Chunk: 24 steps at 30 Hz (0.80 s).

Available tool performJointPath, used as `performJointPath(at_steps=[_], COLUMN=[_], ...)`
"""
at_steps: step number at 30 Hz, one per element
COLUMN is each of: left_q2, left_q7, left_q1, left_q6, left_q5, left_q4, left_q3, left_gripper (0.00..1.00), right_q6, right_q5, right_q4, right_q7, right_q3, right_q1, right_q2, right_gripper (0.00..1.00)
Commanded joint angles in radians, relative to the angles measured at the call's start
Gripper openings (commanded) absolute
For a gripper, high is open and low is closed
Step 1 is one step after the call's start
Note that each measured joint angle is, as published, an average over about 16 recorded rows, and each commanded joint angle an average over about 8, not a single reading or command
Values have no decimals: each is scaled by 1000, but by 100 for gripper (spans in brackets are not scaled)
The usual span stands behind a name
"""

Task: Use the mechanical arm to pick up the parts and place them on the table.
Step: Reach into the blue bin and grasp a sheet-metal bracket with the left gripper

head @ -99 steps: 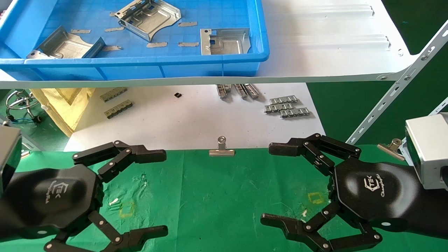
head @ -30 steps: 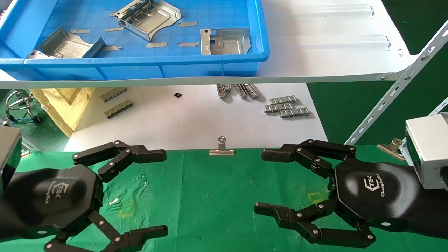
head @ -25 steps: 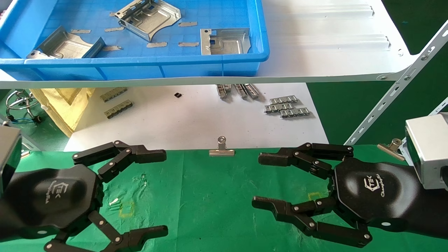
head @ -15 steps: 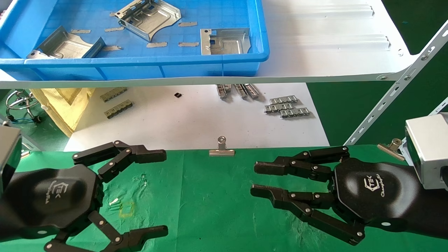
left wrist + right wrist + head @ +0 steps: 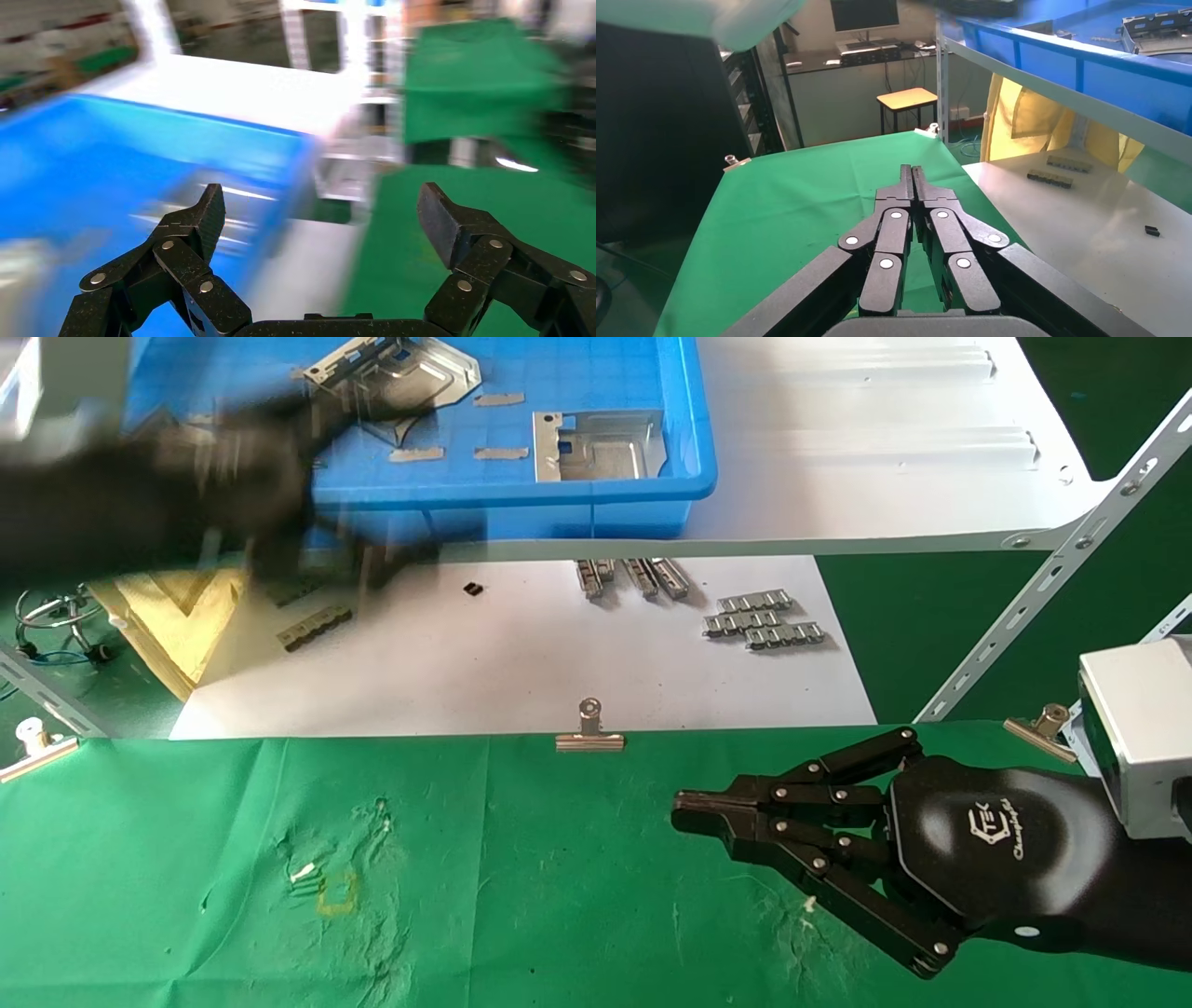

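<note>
Silver stamped parts lie in a blue bin [image 5: 559, 495] on the white shelf: one near the bin's right end [image 5: 601, 447], one further back [image 5: 410, 374], partly behind my left arm. My left gripper [image 5: 372, 477] is motion-blurred at the bin's front wall, above the shelf edge. In the left wrist view it [image 5: 323, 210] is open and empty, over the bin edge, with a blurred silver streak [image 5: 211, 203] inside the bin. My right gripper [image 5: 684, 822] hovers low over the green-cloth table [image 5: 521, 896] at the right; it [image 5: 911, 172] is shut with nothing in it.
Below the white shelf [image 5: 885, 477] lies a white sheet [image 5: 521, 654] with grey linked strips [image 5: 764, 621]. A binder clip [image 5: 589, 733] holds the cloth's far edge. A slanted shelf brace [image 5: 1052, 579] stands at the right. A yellow cloth [image 5: 177, 617] lies at the left.
My left arm has swung up from the green cloth to the blue bin and is blurred. My right gripper's fingers have closed together from wide open.
</note>
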Motion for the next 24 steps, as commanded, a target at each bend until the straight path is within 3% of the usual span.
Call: performJointPath(at_steps=[1,9,10,17,18,24], left_q2=[60,265,284,367,374,397], left_q7=[5,81,86,104,105,97], left_q1=[-112,-344,-361,-429,-435,-456], left_q6=[-24,-358,-391,-511,-518,-540], left_q5=[72,293,308,374,380,401], left_q4=[119,546,584,757,772,830], left_q3=[32,117,124,160,165,179], left_gripper=[100,100,92,4,0,0], right_q6=[0,0,0,0,0,0], right_q5=[0,0,0,0,0,0], right_q4=[0,0,0,0,0,0], right_q7=[0,0,0,0,0,0], right_q3=[0,0,0,0,0,0], right_q1=[0,0,0,0,0,0], right_q2=[0,0,0,0,0,0], right_gripper=[0,0,0,0,0,0])
